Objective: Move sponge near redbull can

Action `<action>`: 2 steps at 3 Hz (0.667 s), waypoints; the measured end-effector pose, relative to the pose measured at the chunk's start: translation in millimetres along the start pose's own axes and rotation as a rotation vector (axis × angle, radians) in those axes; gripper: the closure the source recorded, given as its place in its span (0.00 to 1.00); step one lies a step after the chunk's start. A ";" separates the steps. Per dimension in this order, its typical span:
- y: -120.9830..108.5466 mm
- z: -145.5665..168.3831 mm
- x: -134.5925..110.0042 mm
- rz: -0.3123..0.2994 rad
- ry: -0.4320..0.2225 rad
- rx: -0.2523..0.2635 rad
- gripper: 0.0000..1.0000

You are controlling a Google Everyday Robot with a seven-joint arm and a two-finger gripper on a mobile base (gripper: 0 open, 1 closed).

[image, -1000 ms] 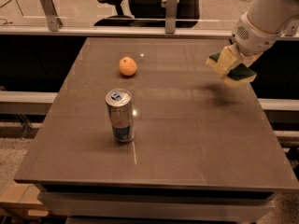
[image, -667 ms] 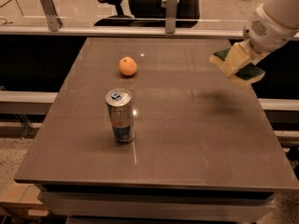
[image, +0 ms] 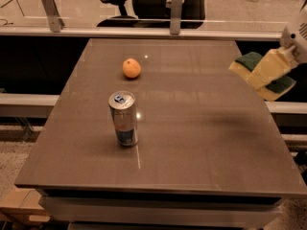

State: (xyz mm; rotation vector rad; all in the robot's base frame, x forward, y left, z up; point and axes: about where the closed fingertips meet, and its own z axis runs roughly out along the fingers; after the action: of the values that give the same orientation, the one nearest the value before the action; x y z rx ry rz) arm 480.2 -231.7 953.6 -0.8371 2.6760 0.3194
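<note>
Over the counter's right edge, the pincer held the sponge aloft.
Its fingers were clamped on the sponge, whose long axis slanted down toward the frame's right. The redbull can stood upright well apart, off toward the frame's left and nearer the camera, in front of the orange. Since a second earlier, pincer and sponge had drifted farther right, away from the can.

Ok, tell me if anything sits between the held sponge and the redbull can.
Nothing visible does. The gripper holds the sponge in the air by the right edge of the table, and only bare tabletop lies between it and the redbull can. The orange sits farther back, off that line.
</note>
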 end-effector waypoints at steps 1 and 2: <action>22.8 -9.8 28.2 -0.057 0.007 -0.030 1.00; 48.0 -13.2 54.0 -0.138 0.028 -0.041 1.00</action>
State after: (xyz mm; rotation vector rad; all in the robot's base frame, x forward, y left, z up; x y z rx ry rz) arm 407.2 -224.8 951.8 -1.0393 2.6286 0.3321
